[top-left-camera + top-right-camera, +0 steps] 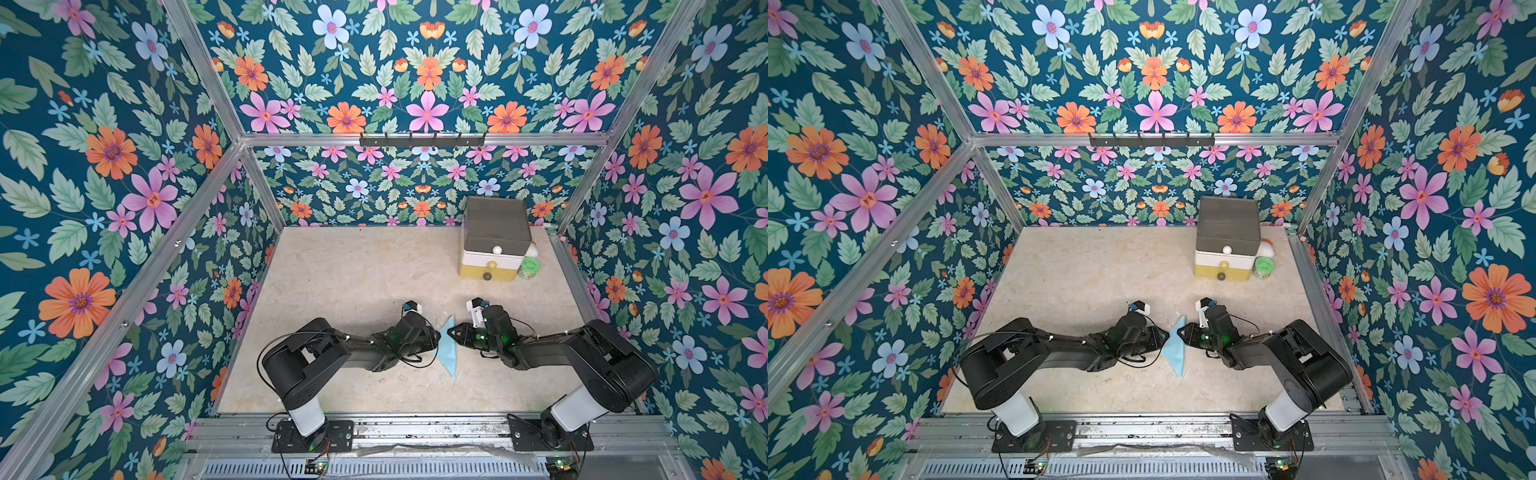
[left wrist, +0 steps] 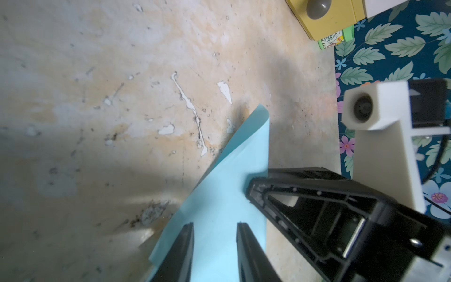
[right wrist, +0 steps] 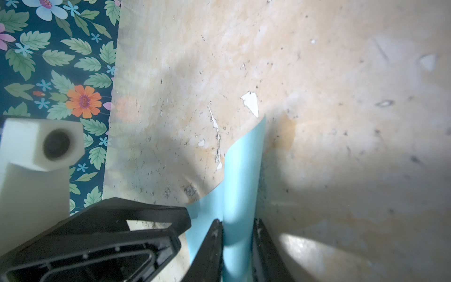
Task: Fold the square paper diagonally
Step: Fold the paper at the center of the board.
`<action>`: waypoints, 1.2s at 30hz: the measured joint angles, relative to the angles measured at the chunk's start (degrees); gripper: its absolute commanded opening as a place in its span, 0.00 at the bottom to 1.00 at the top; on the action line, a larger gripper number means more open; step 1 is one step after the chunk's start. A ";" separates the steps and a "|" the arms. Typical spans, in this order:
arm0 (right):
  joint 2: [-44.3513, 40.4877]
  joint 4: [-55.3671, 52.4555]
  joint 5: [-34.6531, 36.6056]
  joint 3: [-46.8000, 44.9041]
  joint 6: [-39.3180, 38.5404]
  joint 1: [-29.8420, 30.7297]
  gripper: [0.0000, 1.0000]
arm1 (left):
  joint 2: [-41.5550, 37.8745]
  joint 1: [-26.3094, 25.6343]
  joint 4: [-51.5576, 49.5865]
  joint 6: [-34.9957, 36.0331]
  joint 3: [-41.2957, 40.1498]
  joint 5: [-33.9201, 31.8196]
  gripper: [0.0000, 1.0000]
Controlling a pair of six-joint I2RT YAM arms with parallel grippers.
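A thin, light sky-blue paper sheet (image 1: 448, 356) lies on the beige marbled counter (image 1: 357, 270). The black left claw (image 1: 437, 335) and the black right claw (image 1: 450, 331) face each other over it. A grey, white and yellow drawer stack (image 1: 494, 241) stands at the back right.

This is a robot lab's test cell, not a home, despite the flowery wallpaper (image 1: 104, 166). The paper covers flat panels held in a bare aluminium frame (image 1: 291, 140) that boxes in a small tabletop (image 1: 353, 270), chipped and scuffed in the wrist views. One black robot arm (image 1: 332, 353) and its twin (image 1: 582, 357) are bolted by plates to a slotted metal rail (image 1: 428, 430) at the front edge. Loose cables (image 1: 262, 353) and small circuit boards (image 1: 314, 465) with lit lights sit in the open. A white camera housing (image 2: 363, 109) rides on a wrist. A small set of drawers (image 1: 494, 241) stands at the back.
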 measured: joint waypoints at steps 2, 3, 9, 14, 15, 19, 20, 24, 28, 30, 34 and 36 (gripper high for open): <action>0.17 0.00 0.20 0.00 -0.31 0.07 0.24 | 0.00 0.00 0.00 0.00 -0.11 0.00 0.35; 0.31 0.00 0.22 0.04 -0.37 0.09 0.25 | 0.00 0.00 0.00 0.00 -0.17 0.00 0.35; 0.63 0.17 0.46 0.46 -0.79 0.61 0.30 | -0.66 0.00 -0.02 0.00 -0.13 0.00 0.35; 0.87 -0.50 2.05 1.36 -1.33 1.88 0.31 | -0.66 0.00 -0.02 0.00 -0.04 0.00 0.35; 1.01 -0.50 2.36 1.51 -1.64 2.12 0.31 | -0.66 0.00 -0.02 0.00 -0.04 0.00 0.35; 1.40 -0.61 3.21 1.95 -2.01 2.75 0.30 | -0.66 0.00 -0.02 0.00 -0.07 0.00 0.35; 1.46 -0.61 3.30 1.99 -2.01 2.78 0.30 | -0.66 0.00 -0.02 0.00 -0.07 0.00 0.35; 1.60 -0.61 3.61 2.14 -2.03 2.93 0.30 | -0.66 0.00 -0.02 0.00 -0.07 0.00 0.34; 1.57 -0.66 3.69 2.14 -2.05 2.93 0.30 | -0.50 0.00 0.00 0.02 -0.17 0.00 0.34; 1.55 -0.72 3.89 2.14 -2.10 2.93 0.30 | -0.42 0.00 0.00 0.00 -0.66 0.00 0.34; 1.44 -0.85 4.09 2.16 -2.10 2.97 0.30 | -0.15 0.00 0.46 -0.20 -1.77 0.00 0.31; 1.31 -1.07 4.24 2.16 -2.10 3.04 0.30 | 0.42 0.00 2.40 -0.42 -2.54 0.07 0.30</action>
